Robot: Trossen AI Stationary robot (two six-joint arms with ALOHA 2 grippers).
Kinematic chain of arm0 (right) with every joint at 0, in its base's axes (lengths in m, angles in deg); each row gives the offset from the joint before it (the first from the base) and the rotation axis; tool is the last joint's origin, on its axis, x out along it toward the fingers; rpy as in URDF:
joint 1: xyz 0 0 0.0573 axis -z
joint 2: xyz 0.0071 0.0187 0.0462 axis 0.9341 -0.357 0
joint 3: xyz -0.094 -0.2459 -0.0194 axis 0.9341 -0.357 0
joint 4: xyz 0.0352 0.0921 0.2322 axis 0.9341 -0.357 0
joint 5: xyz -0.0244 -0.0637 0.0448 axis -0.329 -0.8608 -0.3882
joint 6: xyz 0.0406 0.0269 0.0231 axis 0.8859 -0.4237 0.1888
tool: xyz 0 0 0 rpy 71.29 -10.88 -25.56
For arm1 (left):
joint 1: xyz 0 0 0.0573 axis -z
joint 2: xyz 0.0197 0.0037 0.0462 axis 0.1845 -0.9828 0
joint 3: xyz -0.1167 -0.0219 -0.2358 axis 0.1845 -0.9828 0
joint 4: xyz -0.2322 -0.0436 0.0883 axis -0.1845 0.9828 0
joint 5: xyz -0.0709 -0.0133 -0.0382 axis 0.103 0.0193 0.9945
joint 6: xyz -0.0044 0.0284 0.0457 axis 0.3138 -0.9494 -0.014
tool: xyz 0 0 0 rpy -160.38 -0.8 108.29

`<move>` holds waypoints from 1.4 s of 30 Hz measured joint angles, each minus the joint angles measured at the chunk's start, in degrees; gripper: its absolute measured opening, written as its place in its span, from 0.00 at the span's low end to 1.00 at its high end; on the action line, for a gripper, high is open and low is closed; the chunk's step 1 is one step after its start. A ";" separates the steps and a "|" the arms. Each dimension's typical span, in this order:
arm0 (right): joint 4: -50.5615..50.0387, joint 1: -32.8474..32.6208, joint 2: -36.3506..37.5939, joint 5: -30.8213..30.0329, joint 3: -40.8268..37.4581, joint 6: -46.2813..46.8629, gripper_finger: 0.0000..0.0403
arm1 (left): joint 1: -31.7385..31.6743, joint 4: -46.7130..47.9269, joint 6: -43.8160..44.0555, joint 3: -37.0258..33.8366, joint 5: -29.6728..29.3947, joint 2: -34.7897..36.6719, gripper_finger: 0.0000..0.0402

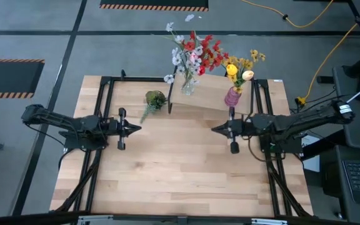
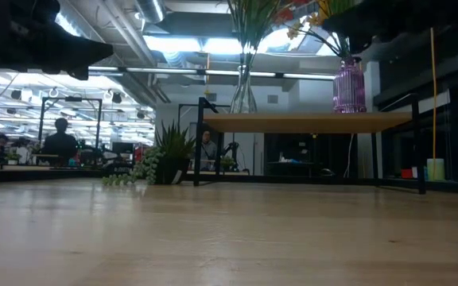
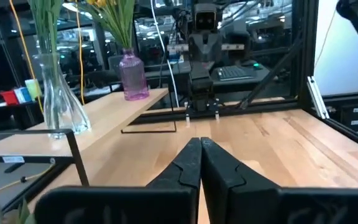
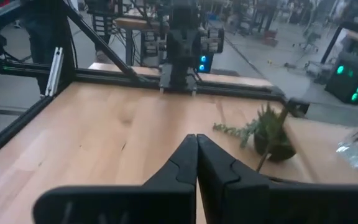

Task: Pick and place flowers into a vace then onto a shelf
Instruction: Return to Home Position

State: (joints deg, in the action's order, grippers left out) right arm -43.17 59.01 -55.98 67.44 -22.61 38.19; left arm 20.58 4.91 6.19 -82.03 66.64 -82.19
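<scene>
I stood in the room and took the far edge of the surface (image 1: 180,175) as twelve o'clock. The shelf (image 1: 208,95) sat at about one o'clock, along the back. Two vases stood upright on its board, well apart. The transparent vase (image 1: 188,86) was at the shelf's nine o'clock end and the violet vase (image 1: 232,97) at its three o'clock end.

The flowers (image 1: 197,53) were all in the vases. Red, white and pink blossoms fanned out of the transparent one, and yellow blossoms rose from the violet one. A short leafy bunch (image 1: 155,100) in a dark pot stood on the surface just beside the shelf's nine o'clock end, not on the board.

The left gripper (image 1: 137,129) hung at nine o'clock from the middle of the surface and pointed toward three. Its fingers (image 3: 188,165) were pressed together with nothing between them. The right gripper (image 1: 215,129) faced it from three o'clock and pointed toward nine. Its fingers (image 4: 182,162) were likewise closed on nothing. A stretch of bare wood lay between the two tips. The violet vase stood at roughly twelve o'clock from the right gripper, near but apart. Both arms were held up off the wood.

Beyond the surface, in the room behind, a person (image 2: 60,143) sat at a desk.
</scene>
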 joint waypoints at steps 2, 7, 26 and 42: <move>-1.91 0.08 2.91 0.10 0.00 -1.64 0.01 | -0.14 3.23 0.08 0.02 0.00 2.74 0.01; -2.16 0.12 8.44 3.32 -2.71 -3.95 0.01 | -1.87 10.77 2.15 0.01 0.01 9.55 0.00; 1.64 0.19 34.91 4.83 -22.56 -4.49 0.01 | -15.11 19.71 3.77 0.00 5.40 18.81 0.01; 1.71 0.19 41.53 4.83 -26.03 -5.40 0.01 | -16.84 20.55 5.21 0.00 5.31 18.79 0.00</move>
State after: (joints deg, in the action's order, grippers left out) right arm -41.46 59.20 -14.45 72.27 -48.64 32.78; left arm 3.74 25.46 11.41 -82.03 71.95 -63.40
